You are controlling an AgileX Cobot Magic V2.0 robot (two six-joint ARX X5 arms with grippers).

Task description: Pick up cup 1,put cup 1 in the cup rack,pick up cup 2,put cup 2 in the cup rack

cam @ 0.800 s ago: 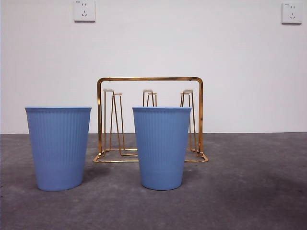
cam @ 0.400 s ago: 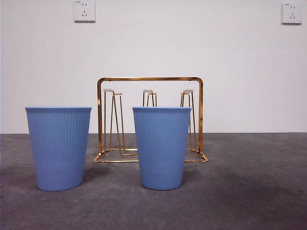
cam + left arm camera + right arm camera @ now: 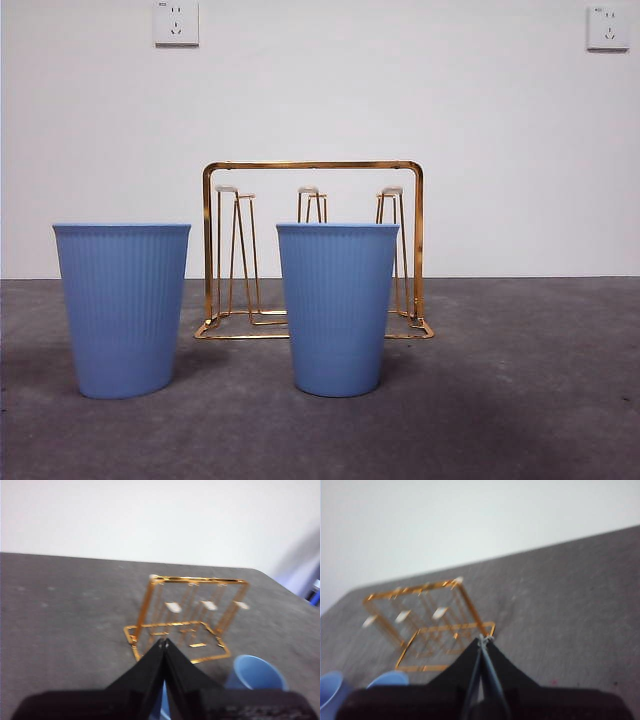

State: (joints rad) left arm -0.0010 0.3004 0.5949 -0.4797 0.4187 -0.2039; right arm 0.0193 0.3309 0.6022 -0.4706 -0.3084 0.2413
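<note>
Nothing among the things has moved over the last second: in the front view both cups and the rack sit exactly as before. So the task is at its very start, no cup picked, no prong loaded.

Nearest stand the two blue cups, upright on the grey table: the left cup (image 3: 122,308) well apart from the middle cup (image 3: 337,307), with open room between them and wide bare table (image 3: 530,400) to the right. The middle cup stands just in front of the rack (image 3: 311,250), hiding part of its base. The rack's three white-tipped prongs are bare.

No arm shows in the front view. The left hand (image 3: 163,642) hangs above the table on the near side of the cups, its jaws pressed together and holding nothing; the right hand (image 3: 484,640) is the same, closed and empty. Either must open wide before it can take a cup. Far behind is the plain wall.
</note>
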